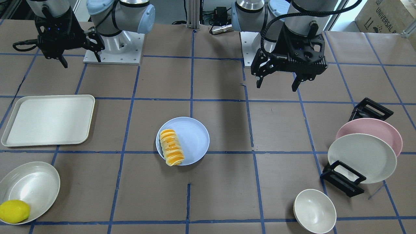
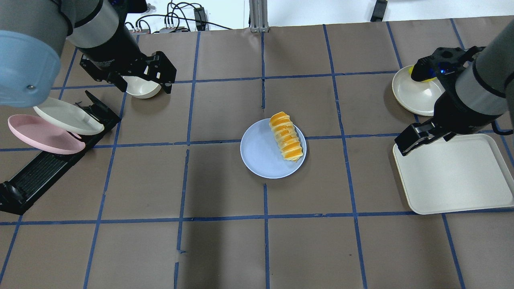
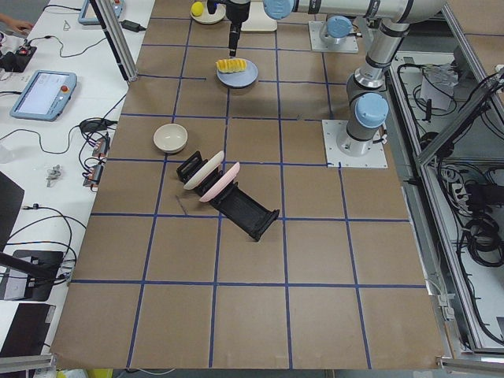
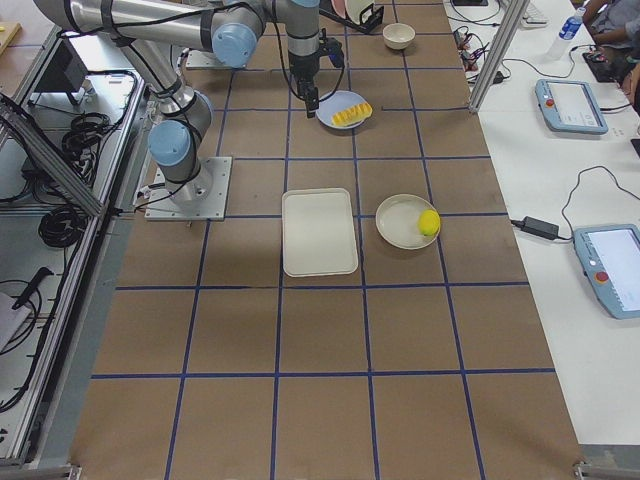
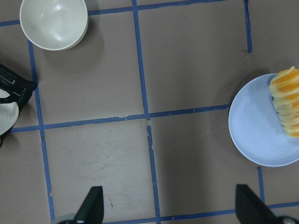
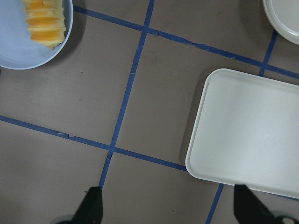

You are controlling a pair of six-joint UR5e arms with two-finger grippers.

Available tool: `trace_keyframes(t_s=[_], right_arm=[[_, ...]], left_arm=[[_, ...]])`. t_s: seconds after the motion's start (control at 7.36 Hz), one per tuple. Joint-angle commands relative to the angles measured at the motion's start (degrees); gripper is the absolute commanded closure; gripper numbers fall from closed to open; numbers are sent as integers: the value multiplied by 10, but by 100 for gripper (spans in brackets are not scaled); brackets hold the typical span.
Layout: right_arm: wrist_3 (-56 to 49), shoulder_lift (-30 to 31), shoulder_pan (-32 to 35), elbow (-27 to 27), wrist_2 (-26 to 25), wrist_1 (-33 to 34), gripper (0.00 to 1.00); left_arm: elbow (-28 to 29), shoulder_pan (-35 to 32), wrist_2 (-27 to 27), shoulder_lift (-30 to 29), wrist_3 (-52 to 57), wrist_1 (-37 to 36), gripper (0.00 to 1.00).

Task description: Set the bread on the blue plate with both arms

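Observation:
The bread (image 1: 171, 147), an oblong loaf with orange and cream ridges, lies on the blue plate (image 1: 193, 135) at the middle of the table, along the plate's edge toward my right arm's side. It also shows in the overhead view (image 2: 286, 136) on the plate (image 2: 261, 154). My left gripper (image 1: 278, 87) is open and empty, raised above the table away from the plate. Its wrist view (image 5: 170, 207) shows the plate (image 5: 254, 133) off to one side. My right gripper (image 1: 82, 62) is open and empty, raised near its base, its wrist view (image 6: 170, 207) showing the cream tray off to one side.
A cream tray (image 1: 48, 120) lies on my right side. A cream dish (image 1: 31, 183) beside it holds a yellow lemon (image 1: 14, 211). On my left a black rack (image 1: 343, 178) holds a pink plate (image 1: 385, 128) and a cream plate (image 1: 360, 157). A small cream bowl (image 1: 314, 211) stands nearby.

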State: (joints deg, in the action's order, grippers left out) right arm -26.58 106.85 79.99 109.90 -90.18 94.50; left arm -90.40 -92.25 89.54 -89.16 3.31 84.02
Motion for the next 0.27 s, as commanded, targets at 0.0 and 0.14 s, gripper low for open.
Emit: trace_keyframes(t_s=[0.0, 0.14], right_arm=[[52, -2, 42, 1, 0, 6, 0], [70, -11, 54, 0, 1, 14, 0]], left_arm=[[1, 1, 0, 0, 0, 1, 0], [1, 0, -1, 0, 0, 1, 0]])
